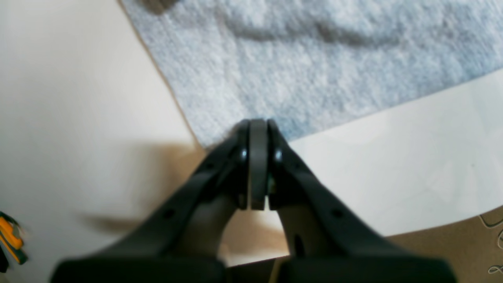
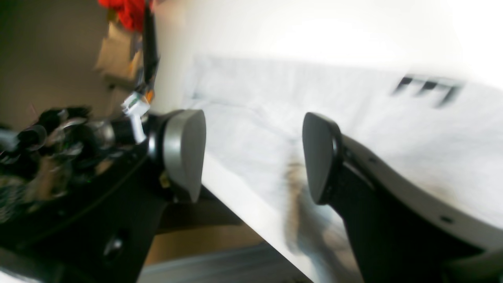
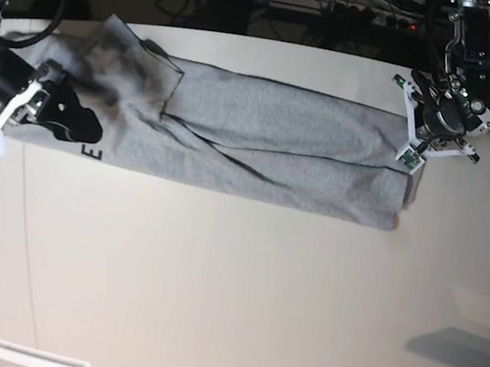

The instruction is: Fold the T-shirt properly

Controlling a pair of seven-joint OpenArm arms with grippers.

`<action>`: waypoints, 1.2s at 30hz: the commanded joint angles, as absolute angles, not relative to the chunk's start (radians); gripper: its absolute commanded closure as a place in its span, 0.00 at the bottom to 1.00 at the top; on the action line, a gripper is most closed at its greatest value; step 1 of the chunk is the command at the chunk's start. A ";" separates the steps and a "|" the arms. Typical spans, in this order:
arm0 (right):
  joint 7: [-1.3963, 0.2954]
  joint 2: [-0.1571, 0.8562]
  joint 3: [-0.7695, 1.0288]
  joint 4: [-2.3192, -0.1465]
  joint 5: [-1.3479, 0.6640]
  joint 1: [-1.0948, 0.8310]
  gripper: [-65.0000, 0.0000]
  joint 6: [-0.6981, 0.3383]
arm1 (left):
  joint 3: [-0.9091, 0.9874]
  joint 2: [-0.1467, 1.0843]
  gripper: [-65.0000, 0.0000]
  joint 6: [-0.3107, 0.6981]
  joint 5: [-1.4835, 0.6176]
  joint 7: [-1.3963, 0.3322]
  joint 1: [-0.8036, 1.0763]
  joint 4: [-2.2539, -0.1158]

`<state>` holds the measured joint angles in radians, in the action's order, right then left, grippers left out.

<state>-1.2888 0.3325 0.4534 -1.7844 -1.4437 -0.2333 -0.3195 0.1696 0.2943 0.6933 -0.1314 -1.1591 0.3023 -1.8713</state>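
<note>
**left fingers pressed together, right fingers spread over the shirt**

on my left wrist view the left gripper [image 1: 258, 129] has its fingers [image 1: 240, 157] pressed together at the t-shirt [image 1: 314, 67] corner; i can't tell whether cloth is pinched between them. my right gripper [image 2: 253, 153] has its fingers [image 2: 184, 149] spread wide, holding nothing, hovering above the shirt's other end. from the base view the t-shirt lies as a long folded band across the desk [image 3: 226, 310], both arms at its ends. i read a black "e" [image 3: 93, 153] near the right gripper.
</note>
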 commanded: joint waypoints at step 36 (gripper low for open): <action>-1.237 0.349 0.487 -1.397 -1.273 -0.153 0.42 -0.377 | 0.168 0.282 1.00 0.696 -0.140 -1.113 0.236 -1.929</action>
<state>-1.2434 0.3294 0.4820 -1.3823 -1.2476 -0.1593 -0.3706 0.1635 0.2714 0.6937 -0.1383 -1.1248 0.2413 -1.9114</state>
